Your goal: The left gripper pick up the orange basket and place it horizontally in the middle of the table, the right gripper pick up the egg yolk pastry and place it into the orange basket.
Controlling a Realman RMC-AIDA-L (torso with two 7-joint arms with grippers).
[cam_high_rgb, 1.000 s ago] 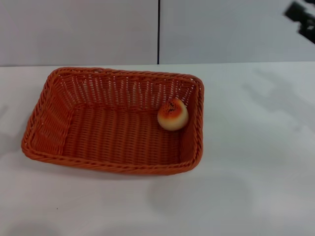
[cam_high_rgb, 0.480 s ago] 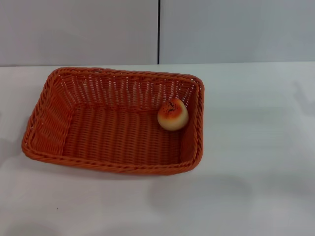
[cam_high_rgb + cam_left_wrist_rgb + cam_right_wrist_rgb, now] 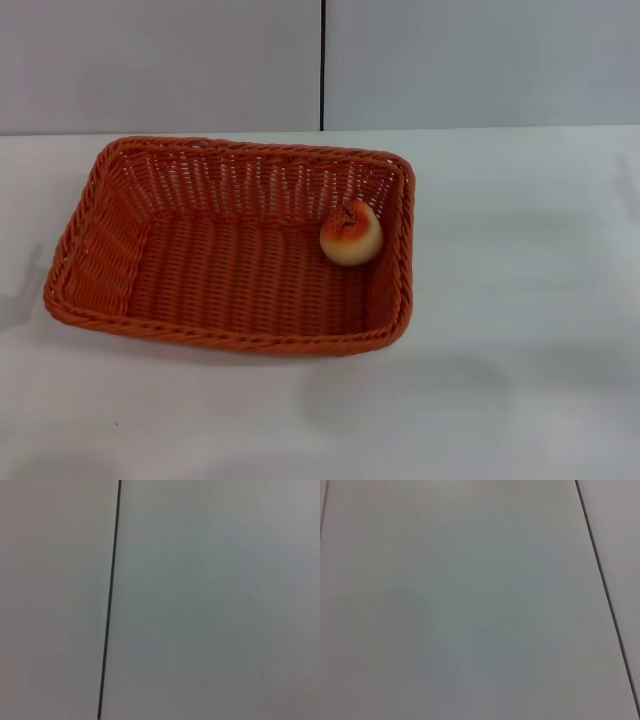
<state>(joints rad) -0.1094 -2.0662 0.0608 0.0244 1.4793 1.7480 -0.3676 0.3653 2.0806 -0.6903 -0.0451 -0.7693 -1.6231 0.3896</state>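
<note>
The orange basket (image 3: 200,270) lies flat on the white table (image 3: 520,300), lengthwise across the head view, a little left of centre. The egg yolk pastry (image 3: 351,233) rests inside it, against the right wall near the far right corner. No gripper shows in the head view. Both wrist views show only a plain grey wall panel with a dark seam, and neither shows fingers.
A grey wall with a vertical dark seam (image 3: 323,65) stands behind the table's far edge. Bare white tabletop surrounds the basket to the right and in front.
A dark piece of the right arm at the upper right corner one second ago has left the head view. Basket and pastry have not moved.
</note>
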